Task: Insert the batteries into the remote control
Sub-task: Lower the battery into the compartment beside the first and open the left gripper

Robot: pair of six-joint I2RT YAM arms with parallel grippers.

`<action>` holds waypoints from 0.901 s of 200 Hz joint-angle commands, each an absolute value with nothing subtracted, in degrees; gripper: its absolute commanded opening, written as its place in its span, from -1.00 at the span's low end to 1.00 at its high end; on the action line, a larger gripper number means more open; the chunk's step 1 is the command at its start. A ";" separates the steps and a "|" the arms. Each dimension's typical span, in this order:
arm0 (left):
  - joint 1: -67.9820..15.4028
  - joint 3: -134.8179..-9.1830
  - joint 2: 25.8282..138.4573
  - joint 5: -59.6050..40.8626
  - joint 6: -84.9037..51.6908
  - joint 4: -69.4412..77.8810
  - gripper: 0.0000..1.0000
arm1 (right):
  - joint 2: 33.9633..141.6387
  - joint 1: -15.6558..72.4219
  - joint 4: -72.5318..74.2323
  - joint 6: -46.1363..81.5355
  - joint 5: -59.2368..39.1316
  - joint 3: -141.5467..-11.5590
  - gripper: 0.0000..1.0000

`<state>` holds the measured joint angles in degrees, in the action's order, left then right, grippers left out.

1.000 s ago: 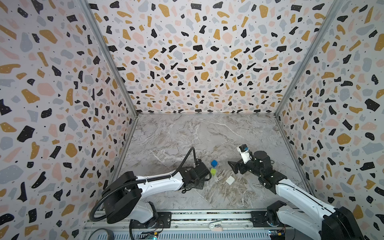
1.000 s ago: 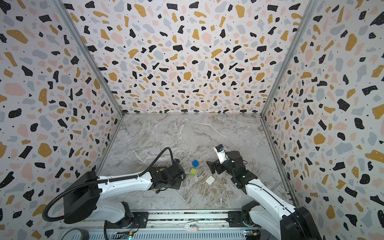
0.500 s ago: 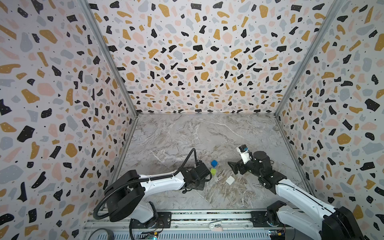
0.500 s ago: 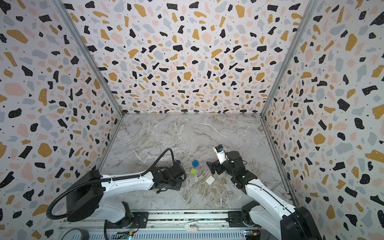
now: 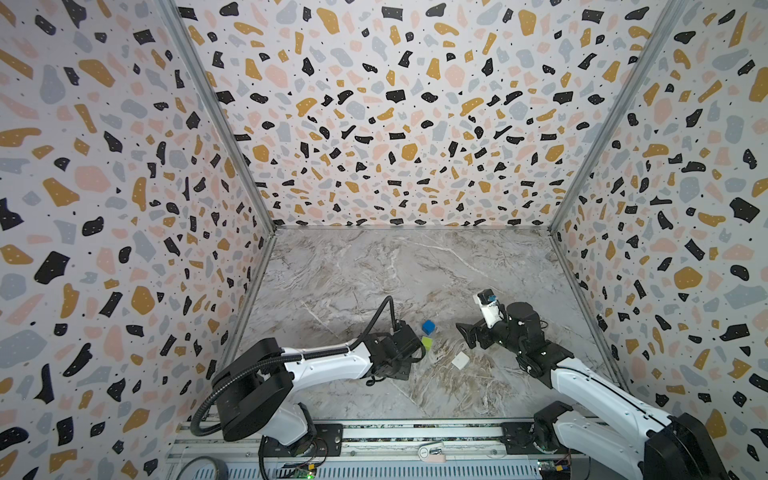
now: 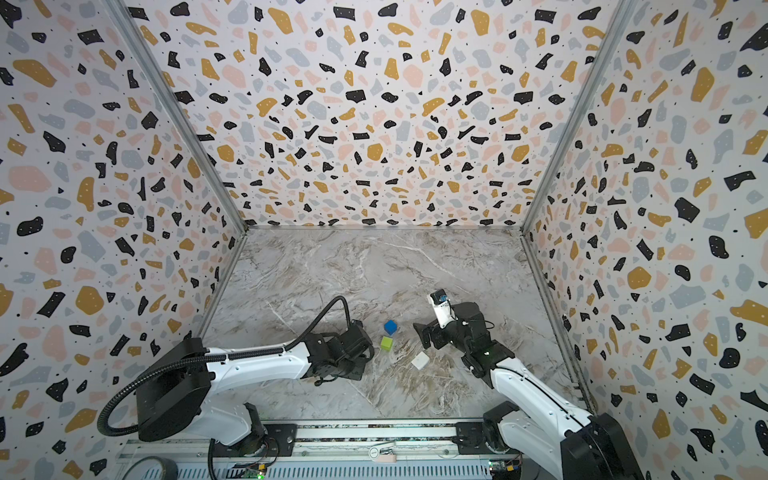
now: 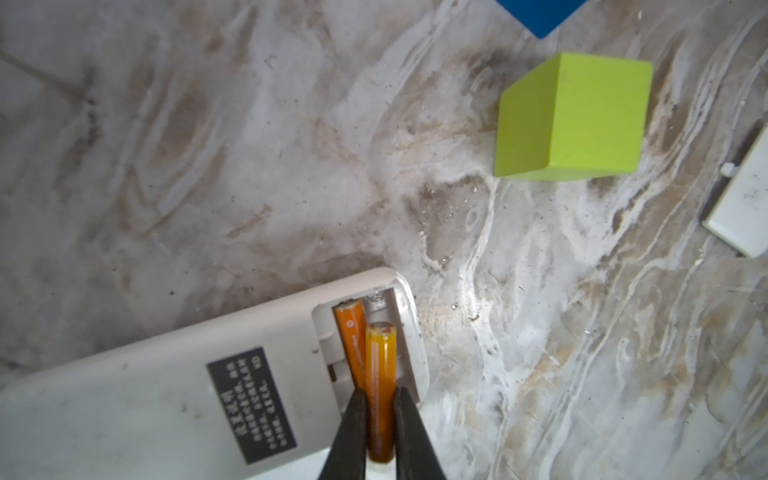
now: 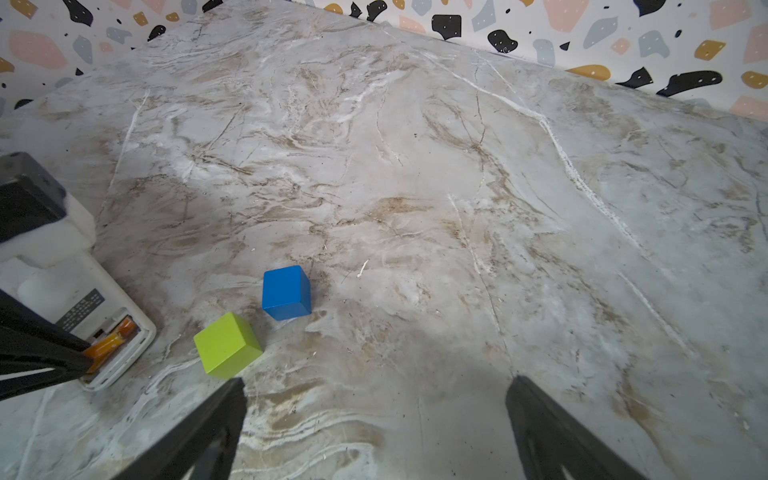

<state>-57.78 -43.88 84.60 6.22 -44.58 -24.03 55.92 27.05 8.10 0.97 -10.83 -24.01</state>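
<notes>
My left pincer [image 7: 380, 399] is closed almost fully on the held battery [image 7: 380, 365]. It grips the battery by its tail end, and the nose points over the vacant slot of the open bay [image 7: 380, 301]. The seated battery [image 7: 351, 332] already lies in the neighbouring slot, right alongside. The remote control [image 7: 166, 382] rests back-up on the table [image 7: 249, 145], towards the front edge and left of the middle. The green cube [image 7: 573, 120] is near its bay end, the blue cube [image 8: 286, 293] is beyond that, and the white cover piece [image 7: 744, 199] lies apart. My right pincer [image 8: 376, 380] is spread wide and holds nothing.

I judge the battery light, rigid and slick-skinned. Being round, it could pivot between flat fingers, all the more so when pinched at one end. A mid-body grip would be steadier, but the fingers would probably foul the bay walls. The remote looks like a light, hard shell that I expect to skate on this smooth table once I press against the spring. If I brace it, I would use the free pincer across its long white edges, well away from the bay.
</notes>
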 commanded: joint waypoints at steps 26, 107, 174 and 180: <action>-57.52 -45.17 85.36 5.62 -44.39 -24.87 -0.62 | 55.06 27.60 7.36 0.59 -10.28 -25.58 1.00; -57.48 -45.79 85.44 5.25 -44.47 -24.59 -0.52 | 55.15 27.77 7.32 0.48 -9.94 -25.62 1.00; -57.50 -47.27 83.44 4.36 -44.25 -25.49 -0.31 | 55.46 27.94 7.47 0.44 -9.89 -25.45 1.00; -57.52 -47.45 83.02 3.94 -44.12 -25.39 -0.23 | 55.54 28.02 7.55 0.47 -9.86 -25.41 1.00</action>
